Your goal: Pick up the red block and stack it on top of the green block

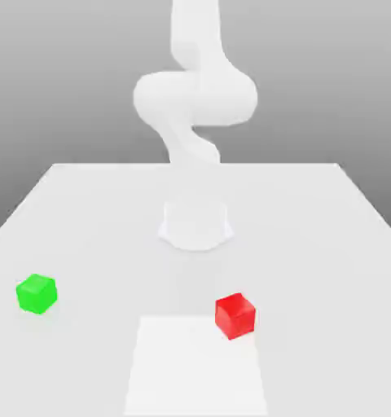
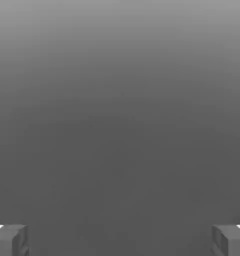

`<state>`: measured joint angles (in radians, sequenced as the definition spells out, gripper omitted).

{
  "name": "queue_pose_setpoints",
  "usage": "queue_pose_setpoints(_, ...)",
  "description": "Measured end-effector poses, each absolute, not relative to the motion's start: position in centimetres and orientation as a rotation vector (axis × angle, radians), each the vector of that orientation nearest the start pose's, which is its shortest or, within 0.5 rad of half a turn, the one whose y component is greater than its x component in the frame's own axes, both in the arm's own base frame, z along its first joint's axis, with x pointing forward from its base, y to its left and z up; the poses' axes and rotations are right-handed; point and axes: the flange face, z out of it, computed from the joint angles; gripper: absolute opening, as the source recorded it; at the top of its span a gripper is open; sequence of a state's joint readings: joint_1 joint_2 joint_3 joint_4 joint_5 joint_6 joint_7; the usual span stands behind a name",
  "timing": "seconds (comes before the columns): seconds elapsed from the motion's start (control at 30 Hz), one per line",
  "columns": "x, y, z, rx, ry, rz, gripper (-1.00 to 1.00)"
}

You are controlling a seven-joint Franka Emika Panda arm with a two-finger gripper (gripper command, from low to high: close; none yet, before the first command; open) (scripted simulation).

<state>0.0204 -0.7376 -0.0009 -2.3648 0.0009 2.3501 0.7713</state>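
The red block (image 1: 235, 315) sits on the white surface (image 1: 85, 212), toward the exterior view's right and near the front. The green block (image 1: 37, 293) lies well apart on the left. Behind them rises the white arm (image 1: 195, 106). The hand (image 2: 120, 240) is wide open, holding nothing.

White table (image 1: 85, 212) – plain grey backdrop, soft even light.

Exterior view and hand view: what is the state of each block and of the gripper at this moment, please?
red block: resting on the table, not held, nothing on it.
green block: resting on the table, apart from the red block, nothing stacked on it.
gripper: open, nothing between its fingers.
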Motion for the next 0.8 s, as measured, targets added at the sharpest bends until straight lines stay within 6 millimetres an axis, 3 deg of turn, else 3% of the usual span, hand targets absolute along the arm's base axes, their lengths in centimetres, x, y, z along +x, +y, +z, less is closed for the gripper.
queue_pose_setpoints(0.13,40.7,2.3,56.2,-2.669,0.914,-0.769,0.00)
queue_pose_setpoints(0.3,41.5,4.3,43.7,-2.839,0.792,-0.537,0.00)
queue_pose_setpoints(0.43,39.2,5.7,33.5,-2.965,0.670,-0.323,0.00)
queue_pose_setpoints(0.6,33.9,6.7,21.1,-3.091,0.500,-0.042,0.00)
queue_pose_setpoints(0.77,33.0,6.8,15.7,-3.105,0.474,-0.001,0.00)
queue_pose_setpoints(0.8,32.9,6.8,14.8,-3.105,0.474,-0.001,-1.00)
